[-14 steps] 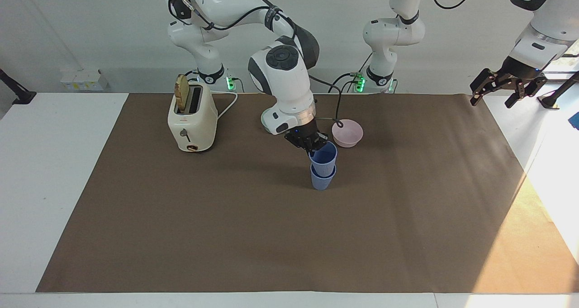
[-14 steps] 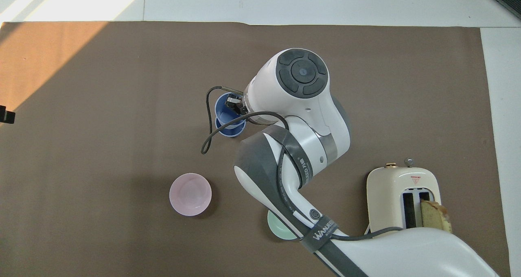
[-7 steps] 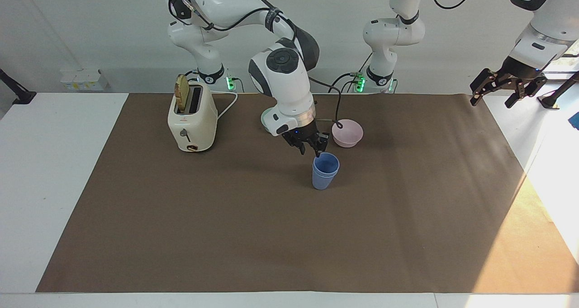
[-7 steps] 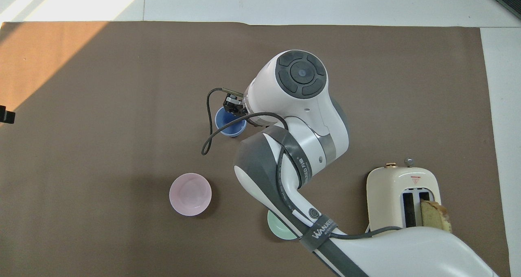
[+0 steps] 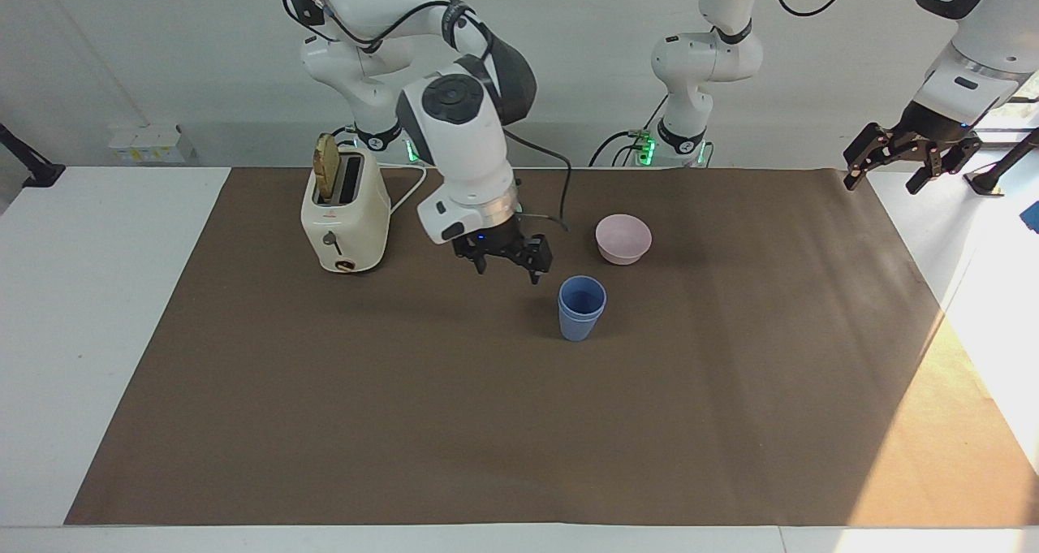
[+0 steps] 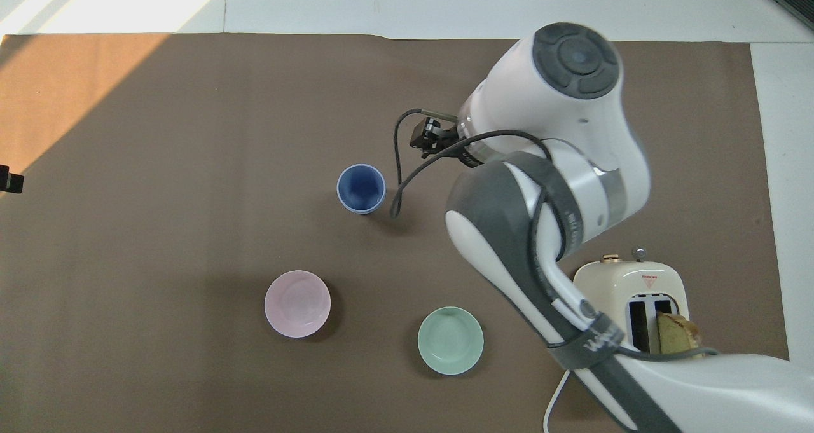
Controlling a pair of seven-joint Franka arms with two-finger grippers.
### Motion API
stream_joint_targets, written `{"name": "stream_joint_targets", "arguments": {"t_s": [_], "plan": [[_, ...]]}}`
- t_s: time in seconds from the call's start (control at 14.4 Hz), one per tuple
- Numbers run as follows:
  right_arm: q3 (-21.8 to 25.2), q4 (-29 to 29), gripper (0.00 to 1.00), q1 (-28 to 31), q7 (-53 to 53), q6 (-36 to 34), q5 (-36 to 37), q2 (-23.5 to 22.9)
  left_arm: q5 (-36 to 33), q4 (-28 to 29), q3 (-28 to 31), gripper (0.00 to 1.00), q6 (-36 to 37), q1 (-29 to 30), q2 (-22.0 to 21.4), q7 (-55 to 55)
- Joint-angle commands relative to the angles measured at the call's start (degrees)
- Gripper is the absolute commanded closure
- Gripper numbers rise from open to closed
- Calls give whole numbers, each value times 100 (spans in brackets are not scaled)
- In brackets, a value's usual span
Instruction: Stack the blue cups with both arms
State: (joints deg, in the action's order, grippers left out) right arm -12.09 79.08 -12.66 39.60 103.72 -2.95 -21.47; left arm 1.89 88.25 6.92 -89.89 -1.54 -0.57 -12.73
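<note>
The two blue cups [image 5: 582, 308] stand nested one inside the other, upright on the brown mat near its middle; they also show in the overhead view [image 6: 361, 188]. My right gripper [image 5: 507, 270] is open and empty, raised over the mat beside the cups, toward the right arm's end of the table, apart from them. In the overhead view the right gripper [image 6: 425, 137] is partly hidden under its wrist. My left gripper [image 5: 893, 171] hangs open and empty in the air over the mat's edge at the left arm's end, where the left arm waits.
A pink bowl [image 5: 622, 238] sits nearer to the robots than the cups. A mint-green bowl [image 6: 450, 340] sits beside it, toward the toaster. A cream toaster [image 5: 345, 220] with a bread slice stands at the right arm's end. The brown mat [image 5: 406, 423] covers the table.
My right gripper let go of the upper cup, which dropped fully into the lower one. The gripper then rose and swung away toward the toaster. The left arm stayed still.
</note>
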Motion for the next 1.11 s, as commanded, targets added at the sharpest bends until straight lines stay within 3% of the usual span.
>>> {"name": "stream_joint_targets", "arguments": {"t_s": [0.0, 0.49, 0.77, 1.04], "plan": [[-39, -24, 0, 526, -1170, -562, 189, 327, -92, -141, -6, 0, 156, 5, 40, -27], [-48, -24, 0, 1476, -3114, -1758, 515, 1013, -92, -141, -6, 0, 156, -4, 40, -27], [-56, -7, 0, 1915, -3301, -1882, 383, 1101, -84, -141, -6, 0, 156, -4, 40, -27], [-100, 335, 0, 1899, -3284, -1890, 365, 1426, -66, -141, -41, 0, 148, -13, 40, -1]]}}
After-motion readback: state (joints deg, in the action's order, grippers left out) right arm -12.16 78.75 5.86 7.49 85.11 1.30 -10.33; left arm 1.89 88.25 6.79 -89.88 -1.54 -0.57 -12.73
